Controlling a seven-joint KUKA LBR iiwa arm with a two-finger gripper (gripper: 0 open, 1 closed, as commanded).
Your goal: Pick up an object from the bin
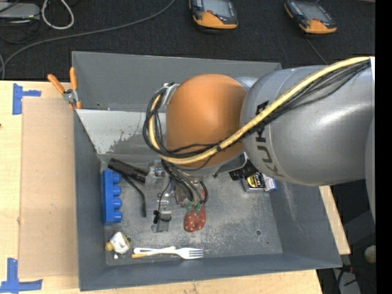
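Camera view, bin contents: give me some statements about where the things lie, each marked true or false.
1. The blue block lies by the left wall of the bin. True.
2. The white fork stands upright. False: it lies flat along the bin's near wall.
3. A red strawberry-like thing lies just to the view's right of the hand. True.
4. The blue block sits under the hand. False: it lies apart, to the view's left.

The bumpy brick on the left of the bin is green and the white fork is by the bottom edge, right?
Not quite. The camera view shows the brick is blue, not green. It does lie on the left of the bin, and the white fork is by the bottom edge.
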